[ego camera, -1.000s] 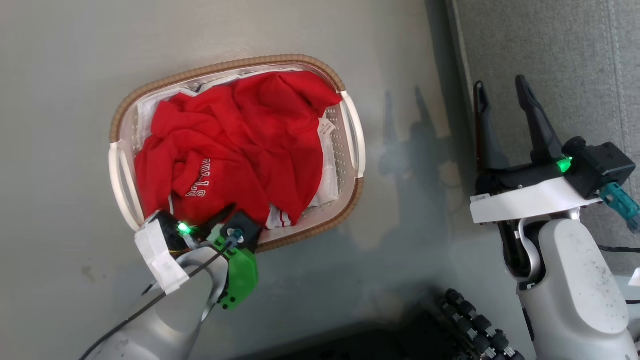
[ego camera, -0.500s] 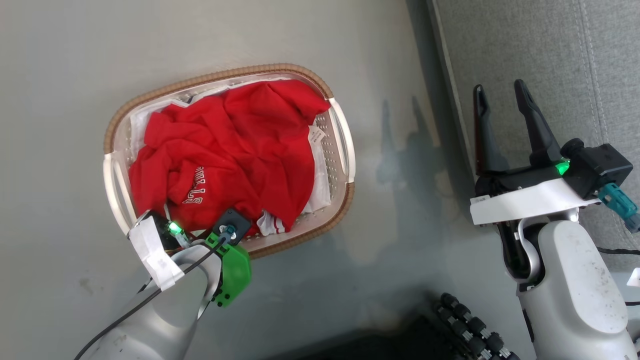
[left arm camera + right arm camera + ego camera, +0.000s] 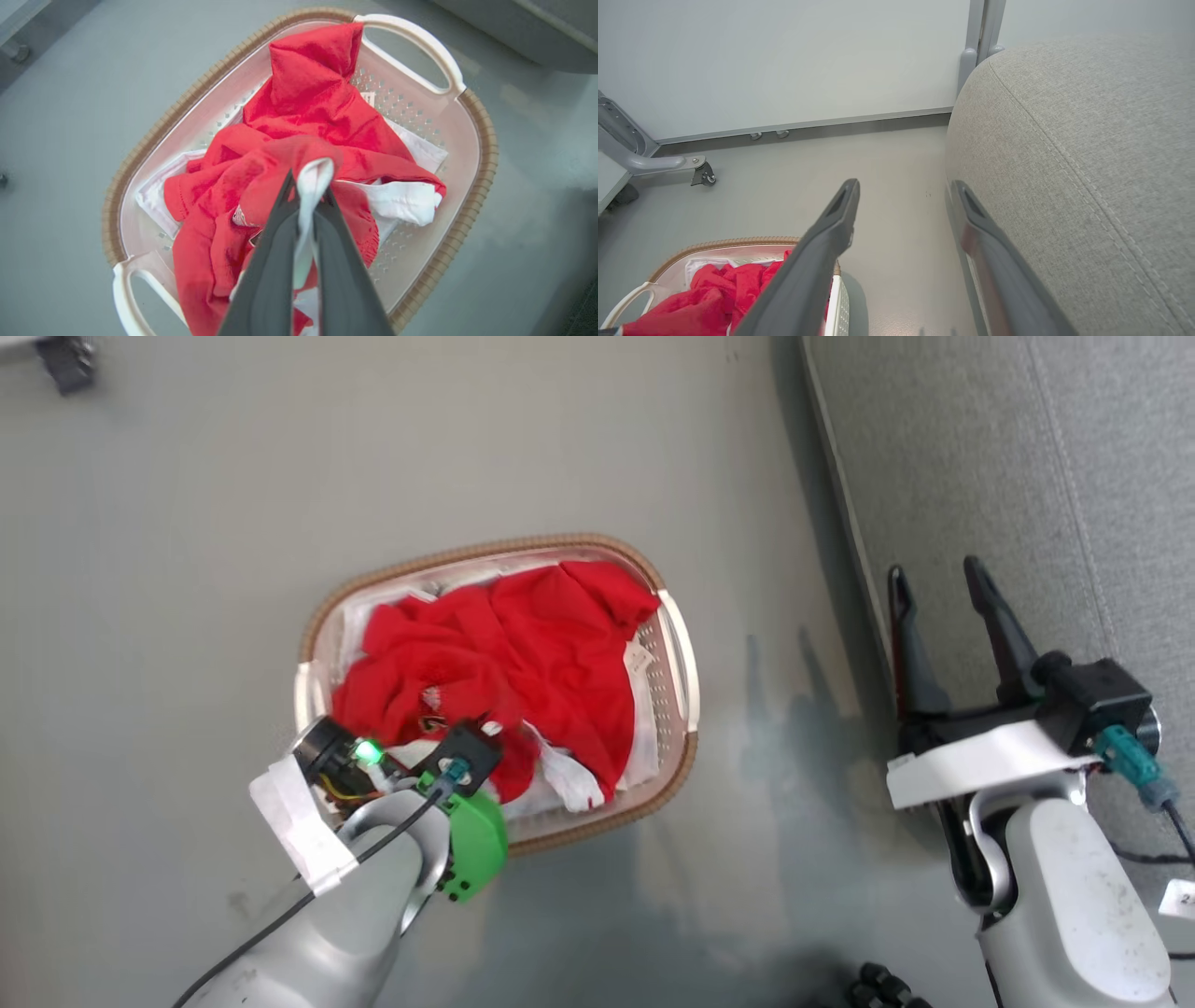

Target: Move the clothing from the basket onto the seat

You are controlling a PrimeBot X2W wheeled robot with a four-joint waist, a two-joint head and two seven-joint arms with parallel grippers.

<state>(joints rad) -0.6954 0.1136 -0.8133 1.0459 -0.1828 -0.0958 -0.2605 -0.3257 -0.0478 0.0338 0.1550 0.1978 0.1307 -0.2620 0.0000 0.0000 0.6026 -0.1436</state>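
Floor [image 3: 187,523]: plain grey, carrying the basket.
Left gripper [image 3: 310,186]: over the basket's near end, pointing down into it. The fingers [image 3: 275,242] are nearly together, pinching a white fold of the clothing, with red cloth bunched around the tips.
Clothing [image 3: 551,644]: a crumpled red heap with white trim, all inside the basket. One red corner lies up against the far right handle.
Basket [image 3: 467,553]: cream, oval, with a brown woven rim. It sits on the floor, apart from the seat.
Right gripper [image 3: 934,569]: held above the floor just beside the seat's edge. The fingers [image 3: 994,616] are spread wide with nothing between them.
Seat [image 3: 1027,448]: a large grey upholstered cushion with a stitched seam at the far right. No clothing lies on it.
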